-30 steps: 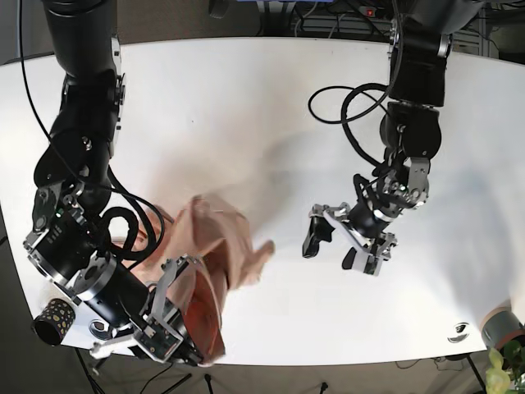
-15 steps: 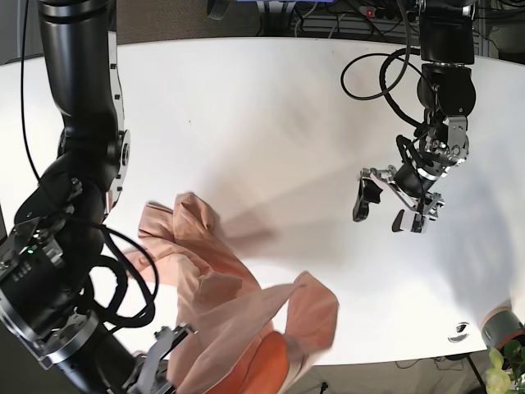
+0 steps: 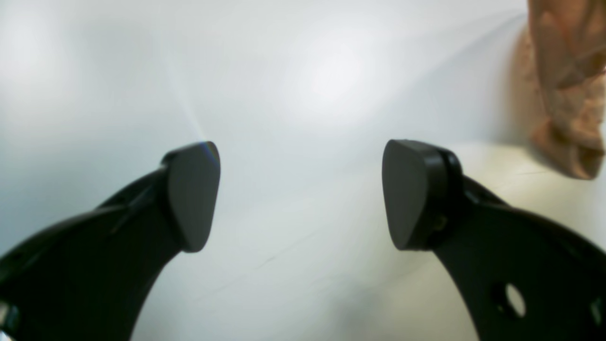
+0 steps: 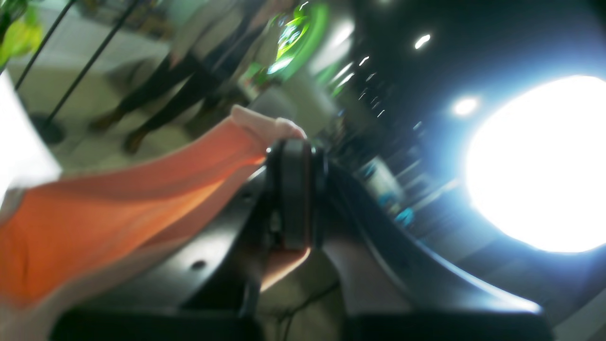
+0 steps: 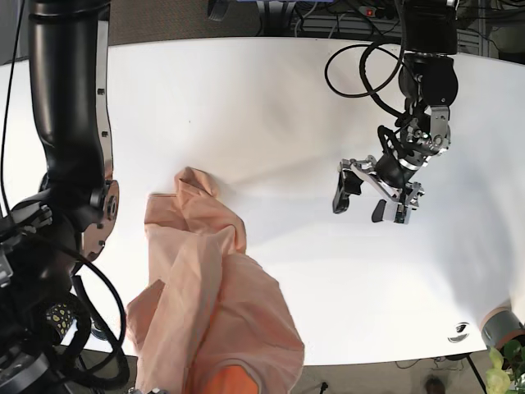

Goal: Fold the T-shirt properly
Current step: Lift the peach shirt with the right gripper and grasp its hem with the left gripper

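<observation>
At the left of the base view, the soft peach-orange cotton T-shirt is seen bunched and hanging from the right gripper, raised high above the wide white table, its lower part draped on the surface and its upper part lifted up toward the camera. In the right wrist view a hem of that cloth is pinched between the closed jaws of the right gripper, which is itself hidden below the frame in the base view; the garment is thus held by one edge only.

Further right, well apart from the cloth, the left gripper is held above bare table with its jaws spread wide and nothing between them; in the left wrist view only a fold of the shirt is glimpsed at the far corner.

The step in hand is judged to be spreading the shirt flat. It would be done well if the held edge were kept over the table, a second corner were taken by the free claw, and the fabric were drawn taut before being laid down, so that no creases are trapped.
</observation>
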